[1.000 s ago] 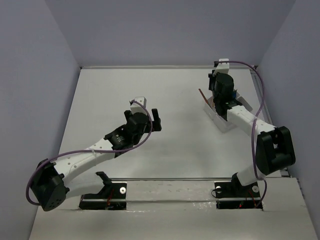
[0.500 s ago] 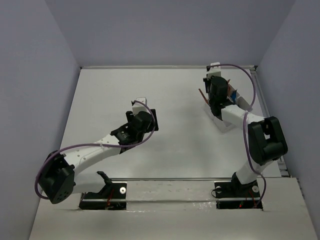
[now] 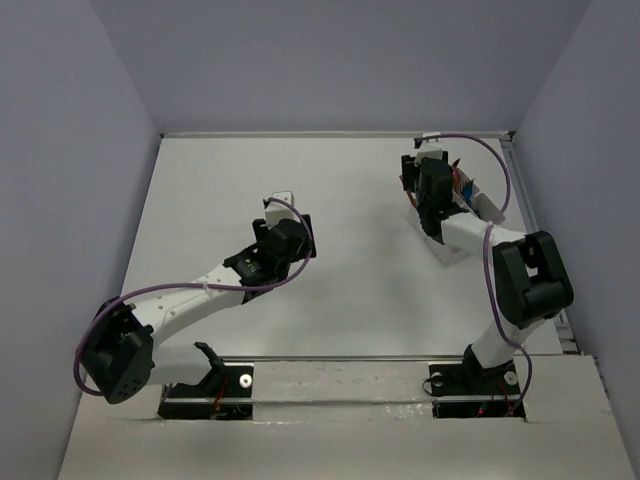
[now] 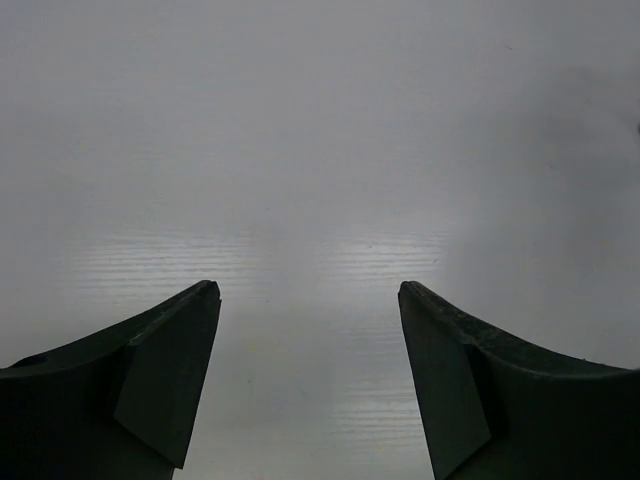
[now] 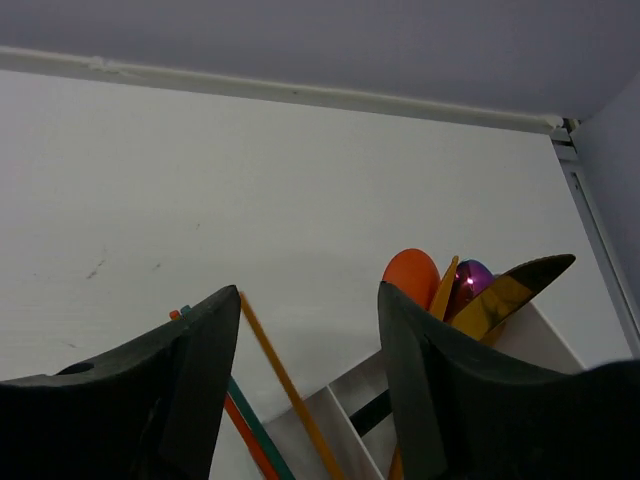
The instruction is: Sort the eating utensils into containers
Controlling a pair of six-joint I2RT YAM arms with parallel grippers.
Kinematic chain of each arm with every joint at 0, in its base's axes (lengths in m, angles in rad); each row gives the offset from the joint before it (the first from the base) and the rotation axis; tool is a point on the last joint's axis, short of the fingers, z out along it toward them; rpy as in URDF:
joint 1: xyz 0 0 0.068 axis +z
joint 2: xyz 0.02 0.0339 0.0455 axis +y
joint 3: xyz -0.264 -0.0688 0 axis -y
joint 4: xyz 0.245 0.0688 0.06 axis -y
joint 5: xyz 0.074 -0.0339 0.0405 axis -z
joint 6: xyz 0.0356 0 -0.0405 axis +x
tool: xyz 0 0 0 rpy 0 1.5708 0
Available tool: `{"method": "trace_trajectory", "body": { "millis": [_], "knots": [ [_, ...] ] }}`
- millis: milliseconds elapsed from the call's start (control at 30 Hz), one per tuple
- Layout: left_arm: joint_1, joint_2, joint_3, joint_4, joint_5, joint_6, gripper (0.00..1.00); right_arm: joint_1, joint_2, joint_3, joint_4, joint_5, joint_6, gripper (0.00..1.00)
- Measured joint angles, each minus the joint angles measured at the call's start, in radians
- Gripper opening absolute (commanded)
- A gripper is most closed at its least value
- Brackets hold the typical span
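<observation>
Near the surface's (image 3: 220,190) far right corner, utensils (image 5: 411,278), likely light, stiff and slippery, stand in the container (image 5: 345,392); pinch them mid-handle; your right claw (image 5: 308,295) and left claw (image 4: 308,290) stand part-open, empty.

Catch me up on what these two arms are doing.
They are sorting plastic cutlery into a divided white container at the far right of the table. The right gripper hovers just over it with jaws apart, gripping nothing. An orange spoon, a purple spoon and a gold knife stand in its compartments, and a thin orange handle leans up beside them. The left gripper hangs open over the table, holding nothing.
</observation>
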Motion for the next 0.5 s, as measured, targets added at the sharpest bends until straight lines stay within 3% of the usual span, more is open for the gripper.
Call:
{"method": "trace_trajectory", "body": {
  "millis": [67, 133, 300, 500],
  "knots": [
    [0.0, 0.001, 0.001, -0.001, -0.001, -0.001, 0.8, 0.0, 0.0, 0.0, -0.003, 0.001, 0.014, 0.91],
    [0.0, 0.001, 0.001, 0.0, -0.002, -0.001, 0.84, 0.0, -0.001, 0.0, -0.011, 0.003, 0.021, 0.99],
    [0.0, -0.01, 0.001, 0.004, 0.006, 0.0, 0.93, 0.0, -0.049, 0.0, -0.084, 0.002, 0.071, 1.0],
    [0.0, -0.134, -0.002, 0.037, 0.055, 0.013, 0.99, 0.0, -0.27, 0.0, -0.194, -0.043, 0.217, 1.0]
  ]
}}
